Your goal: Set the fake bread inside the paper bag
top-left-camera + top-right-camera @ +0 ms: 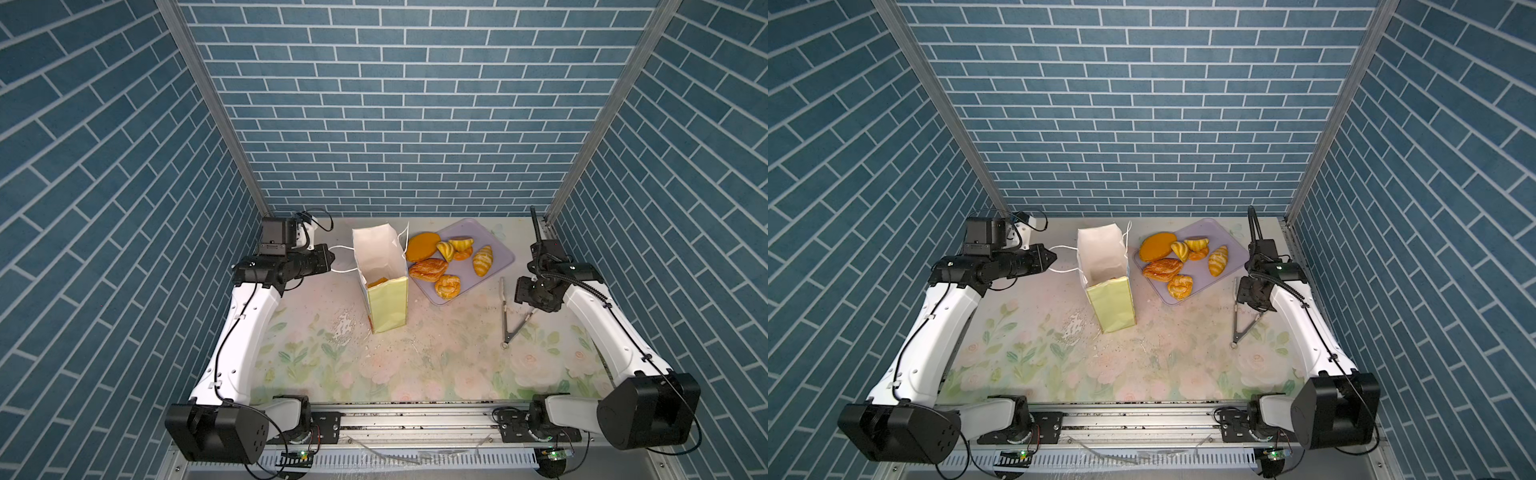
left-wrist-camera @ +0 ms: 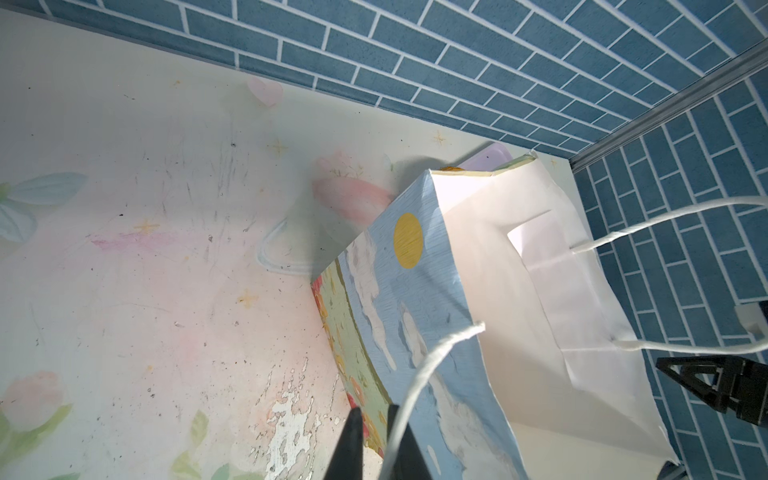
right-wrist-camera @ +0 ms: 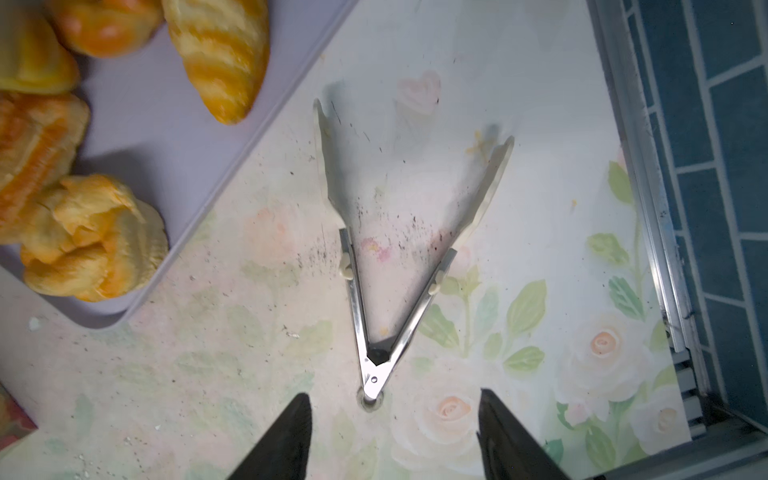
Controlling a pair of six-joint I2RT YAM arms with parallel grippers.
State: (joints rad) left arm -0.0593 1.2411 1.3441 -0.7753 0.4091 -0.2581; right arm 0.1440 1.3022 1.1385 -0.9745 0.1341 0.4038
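Observation:
The paper bag (image 1: 386,303) (image 1: 1111,305) (image 2: 399,299) stands upright and open at mid-table. One orange piece of fake bread (image 1: 379,281) lies inside it. My left gripper (image 1: 331,257) (image 1: 1054,257) (image 2: 372,409) is to the left of the bag, shut on its white cord handle (image 2: 419,374). Several more pieces lie on the lilac tray (image 1: 498,245) (image 3: 166,124): a flat round bun (image 1: 423,246), a striped croissant (image 1: 483,260) (image 3: 220,62), a red-brown pastry (image 1: 427,269) and a roll (image 1: 447,286) (image 3: 91,237). My right gripper (image 1: 521,293) (image 1: 1244,293) (image 3: 390,419) hangs open and empty to the right of the tray.
Metal tongs (image 1: 504,307) (image 1: 1235,307) (image 3: 356,299) lie spread open on the floral table just under my right gripper, hinge end towards the front. Blue brick walls close in the back and both sides. An aluminium rail (image 1: 415,419) runs along the front edge.

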